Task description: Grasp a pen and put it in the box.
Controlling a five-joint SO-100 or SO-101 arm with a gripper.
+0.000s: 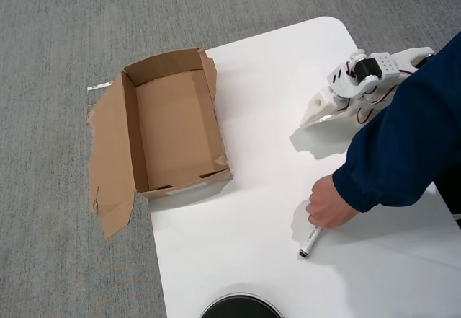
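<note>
A person's hand point(330, 202) is on the pen point(310, 241), well right of the empty box point(130, 127), while the gripper point(317, 115) waits beyond, jaws apparently closed on nothing, and should wait for the hand to clear, then straddle the barrel.

A person's hand point(330, 204) holds the pen point(310, 242) on the white table point(252, 260) — the box point(176, 127) sits well apart, empty.
</note>
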